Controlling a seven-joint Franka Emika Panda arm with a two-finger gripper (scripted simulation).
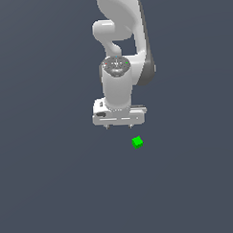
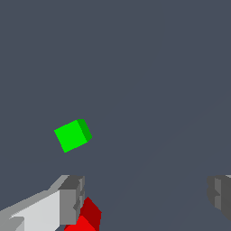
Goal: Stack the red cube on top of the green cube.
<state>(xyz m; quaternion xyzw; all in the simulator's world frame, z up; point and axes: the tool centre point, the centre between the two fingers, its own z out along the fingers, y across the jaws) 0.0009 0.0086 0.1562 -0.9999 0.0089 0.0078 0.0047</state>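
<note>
White Franka arm (image 1: 122, 36) hangs straight down over a flat dark grey-blue table (image 1: 45, 188), wrist and white hand body (image 1: 119, 116) near the middle of the exterior view. Two short fingertips (image 1: 107, 126) poke out under the hand, spread wide. Gripper (image 1: 119, 126) sits low, close to the surface; contact can't be told.

Small bright-green solid cube (image 1: 137, 142) lies on the table just below the hand and toward the exterior view's right, near the gripper but apart from it, turned a bit on its base.

Red cube not visible in the exterior view.

Wrist view: the green cube (image 2: 72, 135) rests alone on the surface, ahead of the fingers, clear of both. One grey finger pad with its white link (image 2: 71, 200) shows at one side, the other grey pad (image 2: 221, 196) far across the frame, so the jaws are wide apart, clamping nothing. Gripper midpoint (image 2: 146, 200) is over bare surface.

Small bright-red solid cube (image 2: 85, 219) sits right beside the first finger, on its inner side, partly cut off by the frame edge; touching or not, can't tell. Red and green cubes are near each other but not touching, not stacked.
</note>
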